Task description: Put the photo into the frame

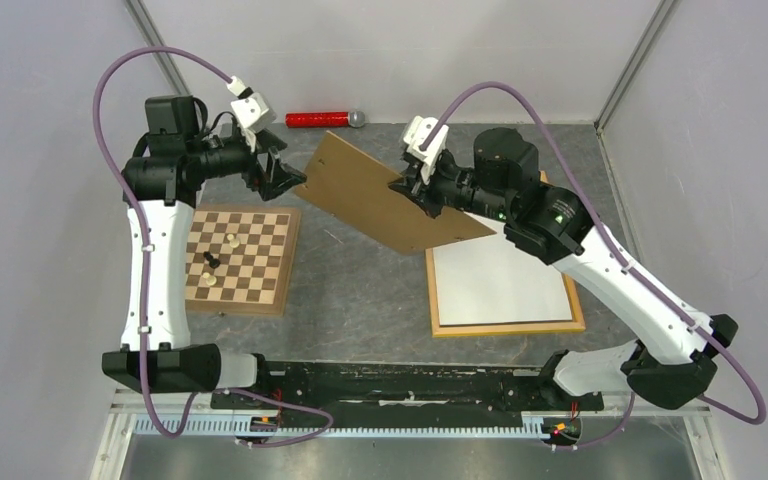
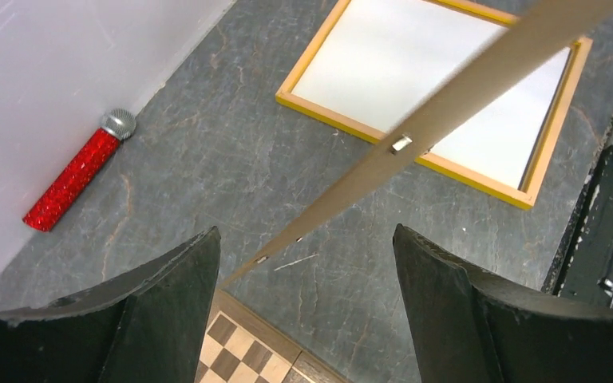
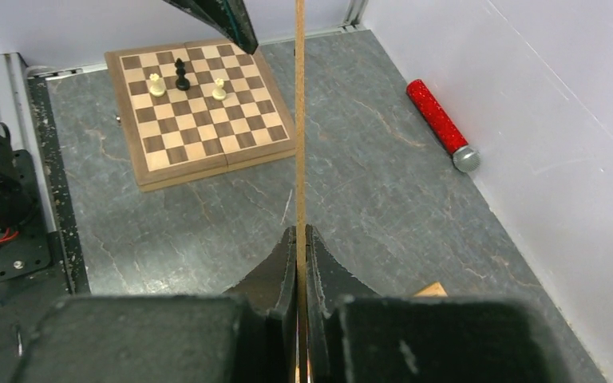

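Note:
The yellow-orange frame (image 1: 505, 327) lies flat on the table at the right, also in the left wrist view (image 2: 343, 126). A white sheet (image 1: 500, 280) fills it, seemingly the photo's plain back (image 2: 391, 64); no dark print shows. My right gripper (image 1: 405, 185) is shut on the edge of the brown backing board (image 1: 380, 195) and holds it tilted in the air above the frame's far-left corner. The right wrist view shows the jaws (image 3: 299, 231) pinching the board edge-on (image 3: 299, 120). My left gripper (image 1: 285, 178) is open and empty beside the board's left corner (image 2: 447, 100).
A brown-and-cream chessboard (image 1: 240, 260) with three pieces lies at the left, under my left arm. A red glittery cylinder with a silver end (image 1: 320, 119) lies against the back wall. Grey walls close in on both sides.

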Robot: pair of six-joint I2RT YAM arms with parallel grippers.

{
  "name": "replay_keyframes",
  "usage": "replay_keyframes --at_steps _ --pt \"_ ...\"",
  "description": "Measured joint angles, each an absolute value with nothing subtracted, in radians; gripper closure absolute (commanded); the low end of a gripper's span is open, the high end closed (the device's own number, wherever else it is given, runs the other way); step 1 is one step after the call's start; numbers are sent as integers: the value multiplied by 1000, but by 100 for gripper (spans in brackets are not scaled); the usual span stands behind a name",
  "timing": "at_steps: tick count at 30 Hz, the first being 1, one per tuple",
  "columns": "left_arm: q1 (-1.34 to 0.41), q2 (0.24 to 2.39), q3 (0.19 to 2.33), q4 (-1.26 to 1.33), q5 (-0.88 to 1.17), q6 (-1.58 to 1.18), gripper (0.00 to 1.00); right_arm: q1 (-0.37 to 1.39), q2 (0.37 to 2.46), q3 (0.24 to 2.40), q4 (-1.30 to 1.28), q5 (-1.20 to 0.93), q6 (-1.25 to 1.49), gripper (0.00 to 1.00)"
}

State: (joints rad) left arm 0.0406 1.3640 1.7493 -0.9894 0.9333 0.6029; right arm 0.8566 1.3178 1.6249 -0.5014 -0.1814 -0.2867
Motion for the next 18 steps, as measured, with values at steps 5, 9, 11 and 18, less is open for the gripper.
replay_keyframes --at_steps 5,9,11,18 --pt "36 1321 1691 -1002 977 710 14 808 1296 1625 -505 -276 -276 100" --pt "30 1300 1617 -1014 1007 793 14 787 1266 1623 -505 -349 -275 100" --pt "26 1301 1600 -1016 1015 820 14 781 1254 1623 -505 -391 -275 100" --pt "19 1303 1593 -1017 1052 892 15 765 1239 1598 -503 -487 -273 100"
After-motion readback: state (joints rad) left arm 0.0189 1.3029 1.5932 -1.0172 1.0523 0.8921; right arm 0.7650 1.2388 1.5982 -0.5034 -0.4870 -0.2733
